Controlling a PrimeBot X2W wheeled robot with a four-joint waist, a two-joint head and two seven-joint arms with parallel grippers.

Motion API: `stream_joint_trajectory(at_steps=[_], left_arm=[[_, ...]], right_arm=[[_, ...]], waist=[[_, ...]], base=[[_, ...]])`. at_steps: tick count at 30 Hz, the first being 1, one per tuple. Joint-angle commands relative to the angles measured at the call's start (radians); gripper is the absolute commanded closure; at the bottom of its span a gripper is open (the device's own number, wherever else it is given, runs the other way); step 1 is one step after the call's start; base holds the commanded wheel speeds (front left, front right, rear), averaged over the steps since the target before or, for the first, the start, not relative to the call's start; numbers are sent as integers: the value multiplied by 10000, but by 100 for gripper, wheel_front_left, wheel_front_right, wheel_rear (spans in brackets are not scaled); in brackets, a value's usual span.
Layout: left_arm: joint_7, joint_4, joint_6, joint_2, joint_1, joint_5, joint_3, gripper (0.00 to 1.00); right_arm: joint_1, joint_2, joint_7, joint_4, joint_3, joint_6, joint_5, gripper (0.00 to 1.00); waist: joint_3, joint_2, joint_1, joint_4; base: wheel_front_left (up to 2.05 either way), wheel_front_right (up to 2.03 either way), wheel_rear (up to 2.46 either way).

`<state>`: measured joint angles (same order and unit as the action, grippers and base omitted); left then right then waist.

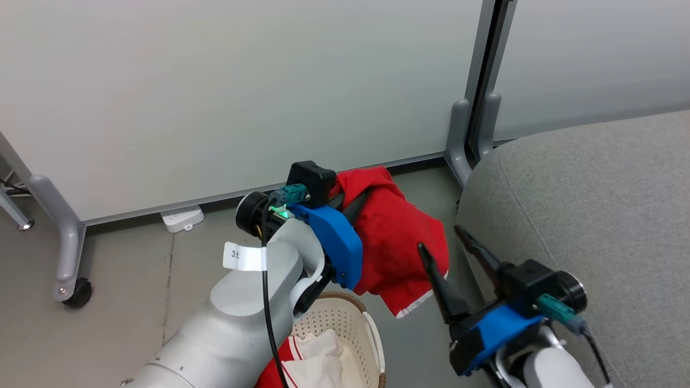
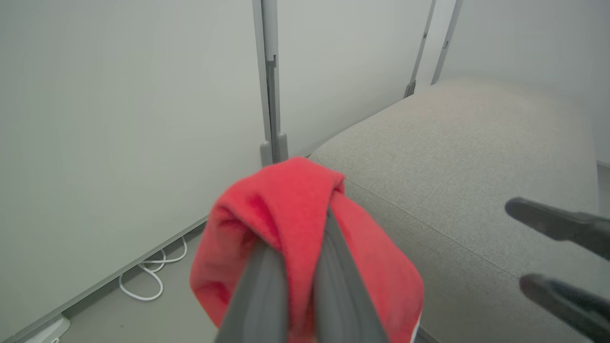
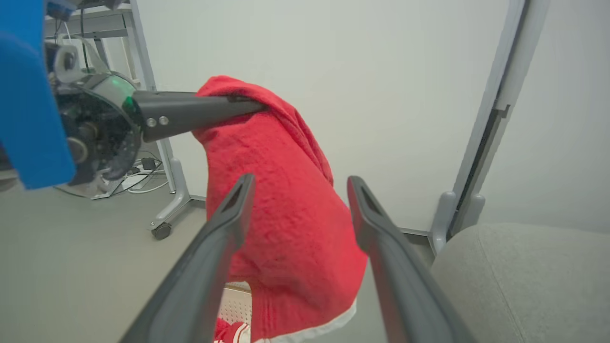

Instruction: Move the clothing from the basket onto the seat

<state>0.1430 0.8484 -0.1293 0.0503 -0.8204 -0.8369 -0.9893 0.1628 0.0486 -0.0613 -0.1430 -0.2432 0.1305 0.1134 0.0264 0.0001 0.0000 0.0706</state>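
Note:
A bright-red garment (image 1: 399,242) with a white hem hangs in the air above the basket (image 1: 353,323), pinched at its top by my left gripper (image 1: 362,198), which is shut on it. The same garment (image 2: 290,209) drapes over those fingers in the left wrist view. My right gripper (image 1: 439,240) stands open just right of the hanging cloth, its fingers (image 3: 228,209) apart with the garment (image 3: 286,228) behind them, untouched. More red and white clothing (image 1: 310,358) lies inside the cream basket. The grey seat (image 1: 587,215) rises at the right, close beside the garment.
Pale partition panels stand behind, with grey feet (image 1: 463,134) and a castor leg (image 1: 70,253). A white power strip (image 1: 182,218) lies on the floor by the panel, and a white cable (image 2: 152,271) loops nearby. Grey floor lies left of the basket.

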Motion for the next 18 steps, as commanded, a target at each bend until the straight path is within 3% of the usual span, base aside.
stream_joint_trajectory(at_steps=[1,9,18], left_arm=[[68,-7,-13,-2,-144,-148,-135,100],[131,-227,24,0,-288,-584,-591,100],[143,-494,47,-2,-483,-973,-1295,100]], right_arm=[[368,32,75,-258,-272,4,-146,0],[1616,34,226,-1779,-1119,3,-573,0],[3046,32,62,-3615,-1369,3,-760,0]], waist=[[-2,-1,0,-13],[32,-1,0,-104],[38,-1,0,-338]], base=[[0,0,0],[0,0,0],[0,0,0]])
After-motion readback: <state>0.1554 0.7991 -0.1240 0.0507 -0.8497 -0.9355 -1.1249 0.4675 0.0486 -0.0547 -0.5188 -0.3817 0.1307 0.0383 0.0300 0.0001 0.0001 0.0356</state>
